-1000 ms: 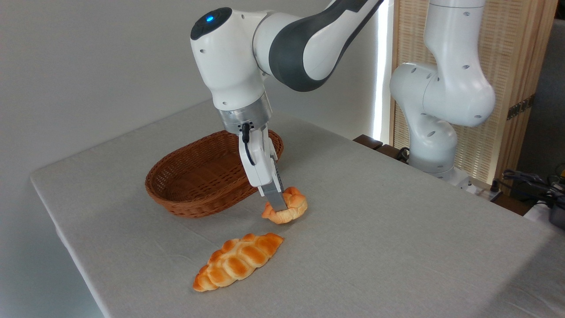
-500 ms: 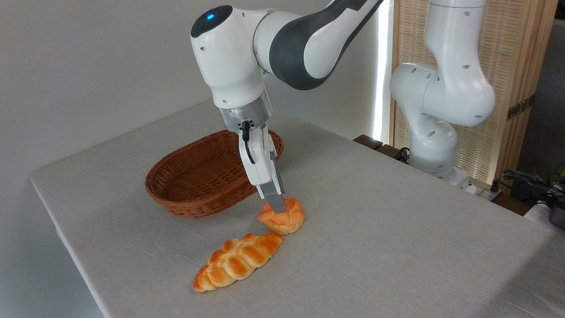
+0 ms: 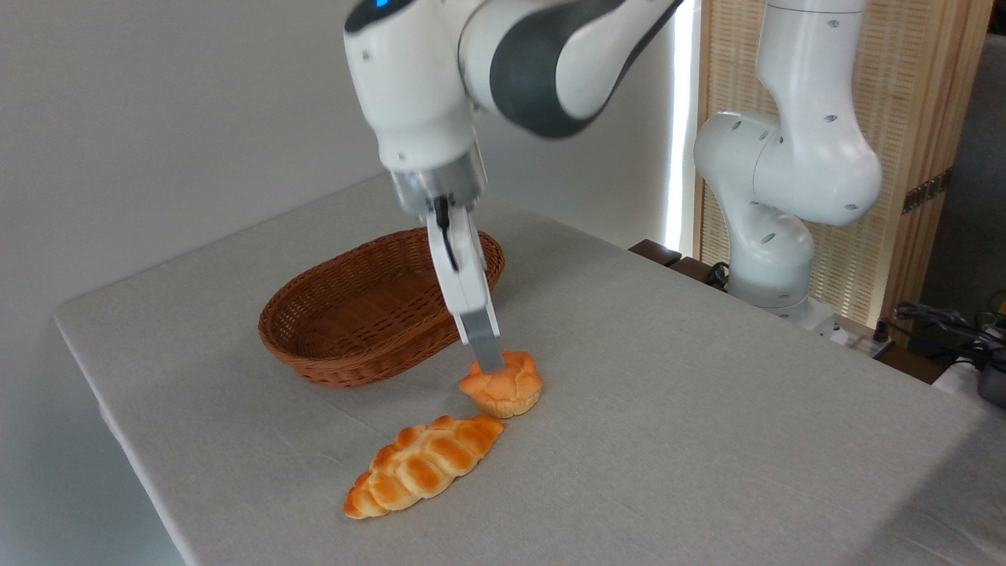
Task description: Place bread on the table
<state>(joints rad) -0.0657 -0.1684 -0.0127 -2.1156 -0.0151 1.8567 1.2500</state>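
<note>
Grey fingertip first: I'm watching the gripper (image 3: 490, 363) hang right at the top left edge of the bread (image 3: 503, 385), and from this side I see only 1 finger (image 3: 483, 342) clearly, so I cannot tell whether the jaws are spread or pinching. The tip overlaps the bun's knotted orange crown in the picture; whether it touches it, I can't say.

Bread's down, folks. It sits upright on its pale base on the table (image 3: 707, 393), on the grey cloth, just right of the wicker basket (image 3: 369, 314) and just beyond the tip of the braided loaf (image 3: 424, 465). The basket looks empty from here.

My read: we're at the release and retreat step, with the placing itself as good as done. For the next move I want the fingers confirmed clear of the bun, then a straight lift upward, no sideways drift, because a finger dragging across that lumpy top could tip the bun or nudge it into the loaf. Slow and vertical is my call.
</note>
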